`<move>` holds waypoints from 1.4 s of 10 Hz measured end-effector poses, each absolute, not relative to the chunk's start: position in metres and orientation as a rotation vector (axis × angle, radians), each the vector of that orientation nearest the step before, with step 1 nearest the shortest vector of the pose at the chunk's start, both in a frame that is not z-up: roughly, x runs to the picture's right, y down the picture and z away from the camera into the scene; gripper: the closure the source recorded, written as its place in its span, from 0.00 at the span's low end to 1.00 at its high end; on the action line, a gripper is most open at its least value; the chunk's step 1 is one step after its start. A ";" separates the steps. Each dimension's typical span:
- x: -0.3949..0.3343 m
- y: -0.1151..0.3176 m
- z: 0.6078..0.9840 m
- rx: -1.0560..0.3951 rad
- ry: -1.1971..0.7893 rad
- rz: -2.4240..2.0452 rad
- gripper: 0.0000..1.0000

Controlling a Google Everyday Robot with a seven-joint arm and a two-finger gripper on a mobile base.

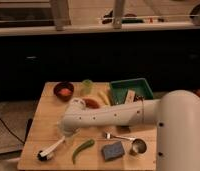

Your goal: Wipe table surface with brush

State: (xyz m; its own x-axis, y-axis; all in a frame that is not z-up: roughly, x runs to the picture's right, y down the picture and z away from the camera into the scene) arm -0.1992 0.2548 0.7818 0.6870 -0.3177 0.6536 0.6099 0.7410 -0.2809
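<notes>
The table surface (43, 125) is a light wooden square top. The brush (52, 148) has a white handle and a dark head at the lower left, with the head down on the wood near the front left corner. My gripper (66, 136) hangs from the end of the white arm (113, 116), which reaches leftward across the table. The gripper is open at the upper end of the brush handle, and the arm largely hides its fingers.
A green chili pepper (82, 149), a metal fork (118, 135), a blue sponge (113, 150) and a metal cup (138, 147) lie along the front. A green tray (138, 85), a red bowl (63, 91), a green cup (87, 86) and some food stand at the back.
</notes>
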 end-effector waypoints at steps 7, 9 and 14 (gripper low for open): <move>-0.203 0.266 0.800 -0.551 -0.638 -0.516 0.80; -0.201 0.266 0.800 -0.550 -0.634 -0.517 0.96; -0.182 0.248 0.772 -0.476 -0.564 -0.497 1.00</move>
